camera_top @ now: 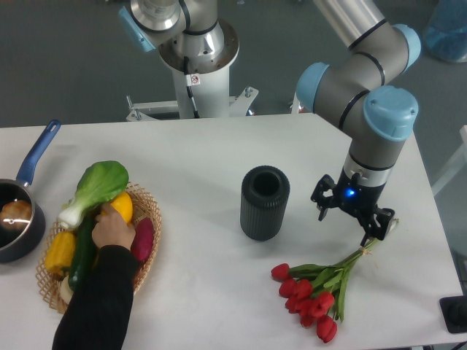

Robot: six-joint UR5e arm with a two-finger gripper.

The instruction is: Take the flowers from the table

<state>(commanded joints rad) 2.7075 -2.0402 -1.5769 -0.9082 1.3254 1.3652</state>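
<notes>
The flowers [310, 302], a bunch of red tulips with green leaves, lie on the white table [204, 160] near its front right. Their thin stems run up and to the right, ending around the gripper's right finger. My gripper [349, 217] points down at a slight tilt over the table just above the stem ends. Its two black fingers are spread apart, so it is open and holds nothing. The buds lie well below and left of the gripper.
A black ribbed cylinder [264, 203] stands left of the gripper. A wicker basket [150, 251] of toy vegetables sits at the front left, with a person's hand [114, 230] reaching into it. A blue saucepan [16, 219] is at the left edge.
</notes>
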